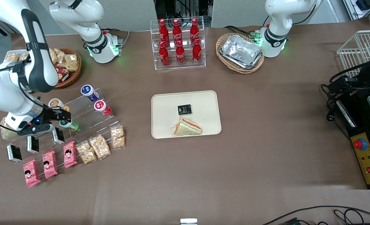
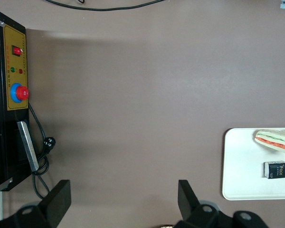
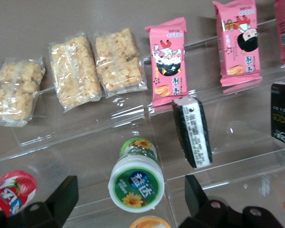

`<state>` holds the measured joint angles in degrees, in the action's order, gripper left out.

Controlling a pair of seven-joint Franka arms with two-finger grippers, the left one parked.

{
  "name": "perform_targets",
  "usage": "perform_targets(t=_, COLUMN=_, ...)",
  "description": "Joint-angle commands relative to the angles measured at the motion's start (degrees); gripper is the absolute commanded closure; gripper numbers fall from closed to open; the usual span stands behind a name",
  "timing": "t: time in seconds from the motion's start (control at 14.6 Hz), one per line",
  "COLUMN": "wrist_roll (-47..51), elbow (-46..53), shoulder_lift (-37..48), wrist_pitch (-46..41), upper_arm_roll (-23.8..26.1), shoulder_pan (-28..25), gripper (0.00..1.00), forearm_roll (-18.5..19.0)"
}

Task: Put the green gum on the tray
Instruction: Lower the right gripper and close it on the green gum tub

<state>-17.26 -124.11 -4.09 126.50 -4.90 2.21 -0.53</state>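
Observation:
The green gum (image 3: 136,181) is a small green bottle with a white lid and a dark green label; it lies on the clear acrylic step stand (image 1: 88,115). In the front view the green gum (image 1: 69,125) sits at the stand's middle step. My gripper (image 3: 130,197) is open, with its fingers still well above the gum, not touching it; in the front view the gripper (image 1: 63,117) hovers over the bottle. The cream-beige tray (image 1: 163,103) lies at the table's middle and holds a sandwich (image 1: 187,127) and a small black packet (image 1: 184,109).
An orange-bodied bottle (image 1: 56,103), a red one (image 1: 102,107) and a blue-lidded one (image 1: 88,91) share the stand. Black packets (image 1: 58,135), pink snack packs (image 1: 69,154) and crisp-rice bags (image 1: 99,146) lie nearer the front camera. A wicker snack basket (image 1: 66,67) and cola rack (image 1: 178,43) stand farther away.

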Motion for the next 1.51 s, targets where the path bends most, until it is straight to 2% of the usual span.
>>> perform_targets(t=0.0, wrist_roll=-0.1, elbow=-0.3, shoulder_lift=-1.0, wrist_pitch=1.3, upper_arm_roll=-0.2, shoulder_pan=-0.2, gripper=0.00, forearm_roll=0.9)
perform_targets(t=0.41, wrist_roll=-0.5, elbow=-0.6, shoulder_lift=-2.4, wrist_pitch=2.0, upper_arm_roll=-0.4, shoulder_pan=0.5, gripper=0.00, forearm_roll=0.9)
perform_targets(t=0.68, wrist_roll=-0.7, elbow=-4.0, shoulder_lift=-2.6, wrist_pitch=6.9, upper_arm_roll=-0.5, shoulder_pan=0.4, gripper=0.00, forearm_roll=1.1)
perform_targets(t=0.96, wrist_roll=-0.7, elbow=-4.7, shoulder_lift=-2.6, wrist_pitch=7.7, upper_arm_roll=-0.5, shoulder_pan=0.4, gripper=0.00, forearm_roll=2.1)
perform_targets(t=1.03, wrist_roll=-0.7, elbow=-4.7, shoulder_lift=-2.4, wrist_pitch=7.7, upper_arm_roll=-0.5, shoulder_pan=0.4, gripper=0.06, forearm_roll=2.8)
perform_targets(t=1.16, wrist_roll=-0.7, elbow=-4.7, shoulder_lift=-2.4, wrist_pitch=7.7, upper_arm_roll=-0.5, shoulder_pan=0.4, gripper=0.25, forearm_roll=3.2)
perform_targets(t=1.44, wrist_roll=-0.3, elbow=-4.8, shoulder_lift=-2.4, wrist_pitch=7.4, upper_arm_roll=-0.5, shoulder_pan=0.4, gripper=0.39, forearm_roll=3.2)
